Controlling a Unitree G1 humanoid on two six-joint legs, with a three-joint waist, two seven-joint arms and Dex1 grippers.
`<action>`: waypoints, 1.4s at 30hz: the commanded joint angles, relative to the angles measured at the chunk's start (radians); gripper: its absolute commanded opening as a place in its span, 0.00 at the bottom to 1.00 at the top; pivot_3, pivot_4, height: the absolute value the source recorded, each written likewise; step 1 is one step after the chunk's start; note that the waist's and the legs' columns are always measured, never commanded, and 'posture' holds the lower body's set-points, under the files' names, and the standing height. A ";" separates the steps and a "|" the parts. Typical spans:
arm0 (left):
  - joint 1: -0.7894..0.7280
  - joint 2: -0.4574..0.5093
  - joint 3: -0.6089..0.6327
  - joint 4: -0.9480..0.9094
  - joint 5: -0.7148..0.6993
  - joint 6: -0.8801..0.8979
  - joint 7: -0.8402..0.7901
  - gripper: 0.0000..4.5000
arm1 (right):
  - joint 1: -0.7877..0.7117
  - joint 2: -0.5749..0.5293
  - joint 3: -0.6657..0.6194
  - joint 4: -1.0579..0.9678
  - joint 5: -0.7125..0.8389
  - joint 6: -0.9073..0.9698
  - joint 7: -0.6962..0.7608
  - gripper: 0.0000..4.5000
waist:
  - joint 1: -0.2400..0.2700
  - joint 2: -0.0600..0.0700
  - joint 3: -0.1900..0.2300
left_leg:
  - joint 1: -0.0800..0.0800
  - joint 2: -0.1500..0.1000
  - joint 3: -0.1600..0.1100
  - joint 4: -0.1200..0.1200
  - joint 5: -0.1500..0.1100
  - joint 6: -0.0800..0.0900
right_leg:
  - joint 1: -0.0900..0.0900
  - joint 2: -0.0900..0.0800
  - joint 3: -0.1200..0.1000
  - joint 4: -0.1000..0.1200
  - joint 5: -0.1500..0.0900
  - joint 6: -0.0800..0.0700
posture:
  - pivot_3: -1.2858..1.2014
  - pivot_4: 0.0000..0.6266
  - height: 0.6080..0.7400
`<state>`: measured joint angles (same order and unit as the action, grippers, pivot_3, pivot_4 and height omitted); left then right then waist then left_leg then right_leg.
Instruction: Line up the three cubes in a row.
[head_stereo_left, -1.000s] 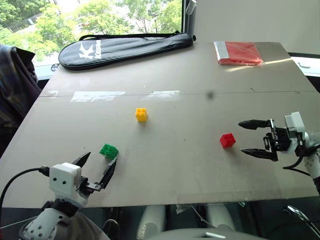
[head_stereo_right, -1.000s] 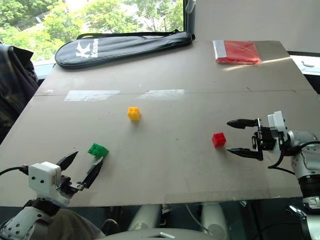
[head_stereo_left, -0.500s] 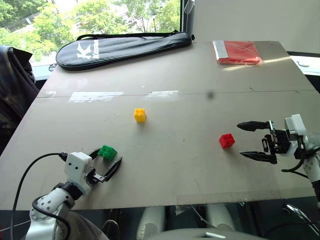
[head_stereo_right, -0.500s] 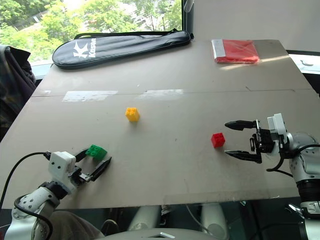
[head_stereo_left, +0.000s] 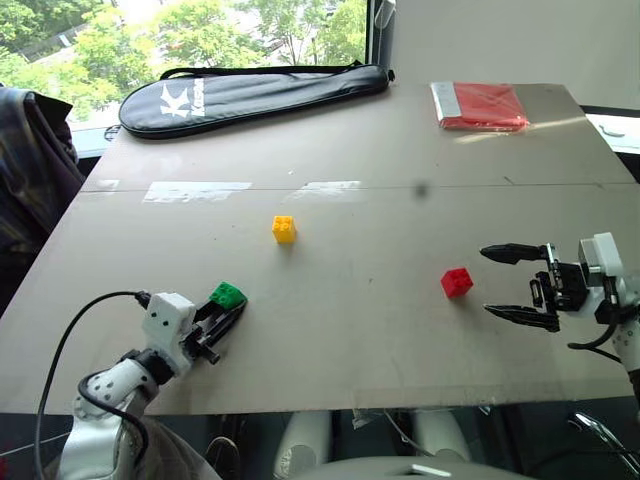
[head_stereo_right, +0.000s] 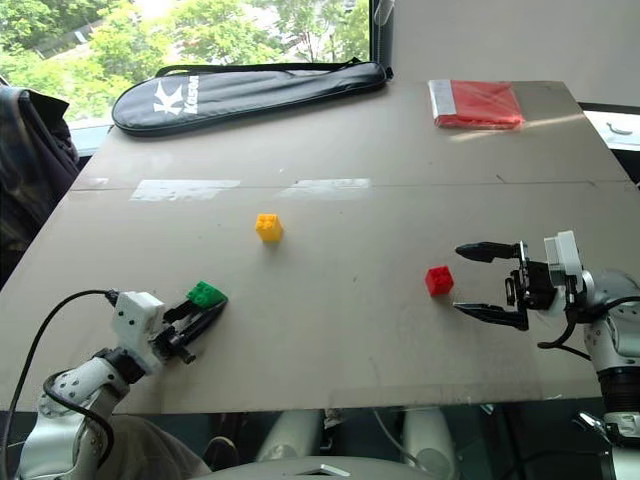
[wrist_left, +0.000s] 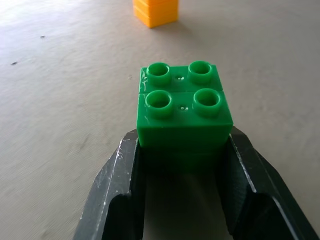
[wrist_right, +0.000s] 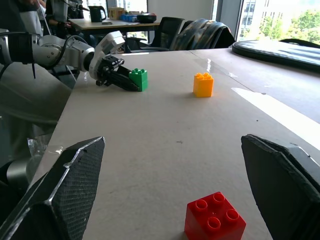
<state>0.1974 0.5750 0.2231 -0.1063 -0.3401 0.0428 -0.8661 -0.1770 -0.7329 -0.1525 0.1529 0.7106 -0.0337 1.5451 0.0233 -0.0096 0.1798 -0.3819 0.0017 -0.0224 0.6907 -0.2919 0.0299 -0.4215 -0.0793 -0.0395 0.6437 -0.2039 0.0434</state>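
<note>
The left end effector (head_stereo_left: 226, 313) lay low on the surface (head_stereo_left: 380, 160) near its front left edge, its two black fingers (wrist_left: 122, 185) clamped against the sides of the green brick (head_stereo_left: 228, 295), which sat studs up on the board. The yellow brick (head_stereo_left: 284, 229) stood apart from it, farther back toward the middle. The red brick (head_stereo_left: 456, 282) rested over on the right, just beside the right end effector (head_stereo_left: 520, 283), whose fingers stood wide apart and pointed toward the brick without touching it. The three bricks formed a loose triangle, not a row. At the far edge lay a long black racket bag (head_stereo_left: 255, 93), and a flat red packet (head_stereo_left: 480, 105) sat at the far right corner.
</note>
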 joint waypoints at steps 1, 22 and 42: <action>-0.135 0.026 -0.137 0.018 0.026 -0.013 -0.120 0.29 | 0.048 0.007 -0.061 -0.067 0.010 0.021 -0.054 1.00 | 0.004 0.000 0.000 | 0.000 0.000 0.000 0.000 0.000 0.000 | 0.000 0.000 0.000 0.000 0.000 0.000 | 0.52 0.24 0.65; -0.872 -0.342 -0.629 0.647 0.304 -0.121 -0.321 0.29 | 0.314 0.060 -0.208 -0.107 -0.096 -0.128 -0.203 1.00 | -0.009 -0.001 0.000 | 0.000 -0.004 0.006 0.000 0.000 0.000 | 0.001 0.001 0.002 0.001 0.002 0.003 | 0.52 0.24 0.65; -0.763 -0.201 -0.436 0.264 0.193 0.065 -0.250 0.99 | 0.245 0.063 -0.185 -0.188 -0.052 -0.057 -0.241 1.00 | -0.019 -0.001 0.001 | 0.001 0.002 0.001 0.000 0.000 0.000 | 0.000 0.006 0.004 0.002 0.003 0.003 | 0.52 0.24 0.65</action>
<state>-0.5779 0.3552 -0.2658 0.2647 -0.0952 0.0665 -1.1321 0.0834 -0.6672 -0.3278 0.0084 0.6319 -0.1046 1.3122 0.0044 -0.0104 0.1803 -0.3808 0.0044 -0.0218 0.6910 -0.2916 0.0301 -0.4217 -0.0731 -0.0357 0.6454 -0.2012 0.0465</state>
